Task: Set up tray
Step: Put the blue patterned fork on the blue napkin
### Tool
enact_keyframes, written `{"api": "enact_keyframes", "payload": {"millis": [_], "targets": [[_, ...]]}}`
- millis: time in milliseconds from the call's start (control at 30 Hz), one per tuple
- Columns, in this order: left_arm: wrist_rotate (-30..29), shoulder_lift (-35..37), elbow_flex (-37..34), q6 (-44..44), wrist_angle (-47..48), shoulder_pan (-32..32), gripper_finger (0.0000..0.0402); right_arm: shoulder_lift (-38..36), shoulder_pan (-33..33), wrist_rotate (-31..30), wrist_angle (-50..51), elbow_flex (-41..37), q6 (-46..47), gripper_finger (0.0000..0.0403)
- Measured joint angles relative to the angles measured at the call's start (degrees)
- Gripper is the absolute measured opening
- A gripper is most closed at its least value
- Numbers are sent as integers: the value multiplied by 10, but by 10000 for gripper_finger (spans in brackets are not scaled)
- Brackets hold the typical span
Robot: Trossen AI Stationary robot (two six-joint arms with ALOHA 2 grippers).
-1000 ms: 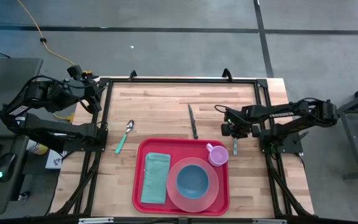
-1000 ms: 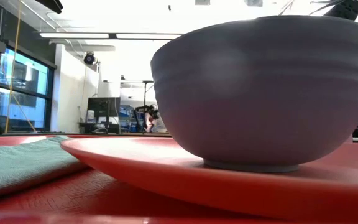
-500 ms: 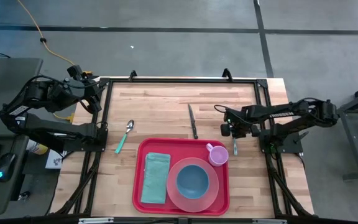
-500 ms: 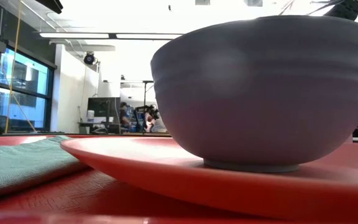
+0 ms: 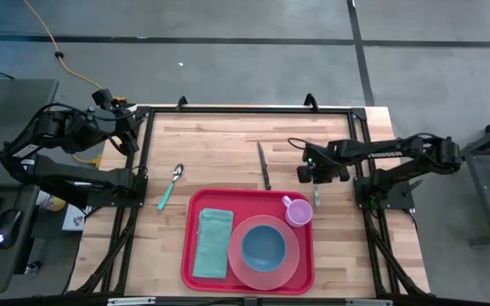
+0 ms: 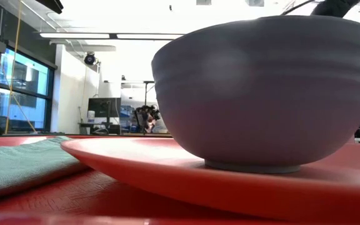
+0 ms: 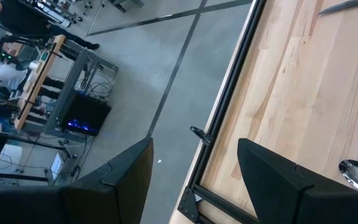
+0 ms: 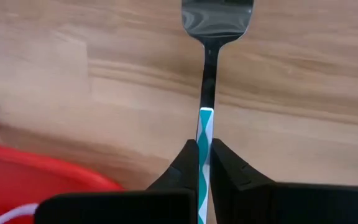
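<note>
The red tray (image 5: 219,201) lies at the table's near middle. It carries a folded teal napkin (image 5: 213,243), a pink plate (image 5: 289,265) with a blue-grey bowl (image 5: 264,245) on it, and a pink cup (image 5: 297,211). Just right of the cup, my right gripper (image 5: 311,176) (image 8: 204,155) is shut on a teal-handled fork (image 5: 316,197). The fork's metal head (image 8: 216,15) points away from the fingers. My left gripper (image 5: 130,136) (image 7: 194,180) waits open above the table's far left corner. My right gripper pinches the fork's teal handle (image 8: 204,127) between its two fingers, close to where the handle meets the metal neck. The fingers come steeply from above. The fork sticks out ahead of them over the wood; I cannot tell whether it is clear of the table.
A teal-handled spoon (image 5: 171,185) lies left of the tray, and a knife (image 5: 264,166) lies on the bare wood beyond the tray's far rim. A black frame (image 5: 245,109) runs round the table's edges. In the low view the bowl (image 6: 267,87) fills the foreground.
My right gripper has shifted a little toward the table's left edge and risen slightly, rolling a bit at the wrist. The fork has gone with it, now closer to the pink cup than before.
</note>
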State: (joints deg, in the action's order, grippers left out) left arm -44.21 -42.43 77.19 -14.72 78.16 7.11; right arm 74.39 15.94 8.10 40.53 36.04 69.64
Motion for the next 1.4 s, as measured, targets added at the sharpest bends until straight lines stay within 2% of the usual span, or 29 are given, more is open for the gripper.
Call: {"api": "enact_keyframes", "payload": {"millis": [400, 600, 800, 1100, 1233, 1400], "targets": [[1, 0, 0, 0, 0, 0, 264, -1, 0, -15, 232, 134, -69, 0], [4, 0, 0, 1, 0, 0, 264, -1, -9, -16, 335, 235, -86, 0], [12, 0, 0, 1, 0, 0, 264, -1, -47, -40, 398, 353, -87, 0], [34, 0, 0, 5, -1, 0, 264, -1, -133, -53, 416, 464, -88, 0], [34, 0, 0, 20, -3, 0, 264, -1, -189, -51, 405, 479, -73, 0], [34, 0, 0, 21, -6, 0, 264, -1, -278, -48, 331, 479, -39, 0]]}}
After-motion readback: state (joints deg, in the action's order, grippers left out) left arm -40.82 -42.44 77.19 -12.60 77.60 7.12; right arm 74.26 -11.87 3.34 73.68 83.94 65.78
